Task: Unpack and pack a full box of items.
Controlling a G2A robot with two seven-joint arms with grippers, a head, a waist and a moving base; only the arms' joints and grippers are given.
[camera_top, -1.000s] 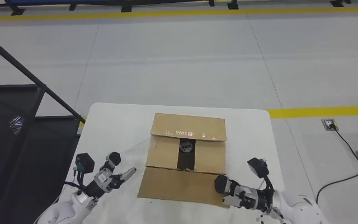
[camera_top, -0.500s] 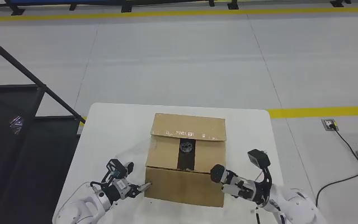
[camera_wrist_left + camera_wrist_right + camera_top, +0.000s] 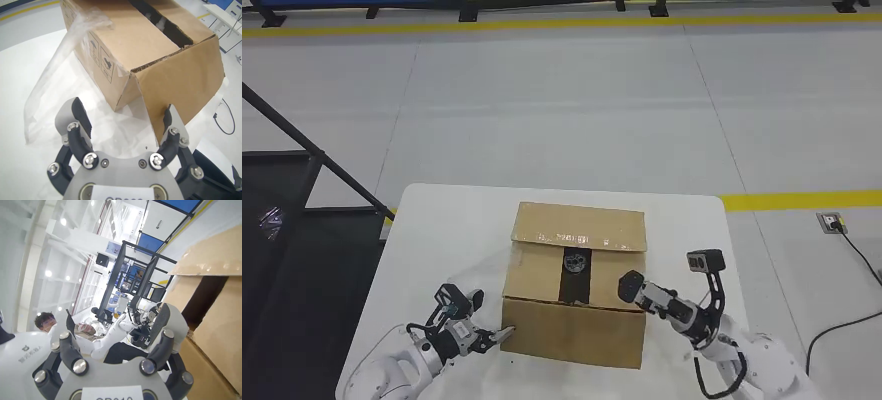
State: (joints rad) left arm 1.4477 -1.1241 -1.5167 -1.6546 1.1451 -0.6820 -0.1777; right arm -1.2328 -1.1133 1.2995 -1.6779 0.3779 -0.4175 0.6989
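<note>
Now, flap: the near flap (image 3: 572, 332) of the box (image 3: 578, 262), laid flat toward the robot 1 s ago, is seen hanging down the near side.
Meaning: flap folding is judged begun; the top gap is left unclosed.
Box: set at the middle of the table (image 3: 442, 235), clear film (image 3: 56, 75) trailing alongside.
Left gripper (image 3: 123, 113): brought to the near corner, fingers spread wide, 1 pad (image 3: 167, 117) touching the flap, nothing held.
Right gripper (image 3: 115, 319): raised to the box's right edge, fingers spread, nothing held.

Glossy pale grey floor (image 3: 572, 110), with a yellow line (image 3: 542, 22) along its far edge. Floor socket (image 3: 831, 222) and black cable (image 3: 852, 320) right of the white table (image 3: 442, 230). Black mesh frame (image 3: 292, 260) to the left. Round ceiling lights (image 3: 48, 273), black rack (image 3: 132, 275).
</note>
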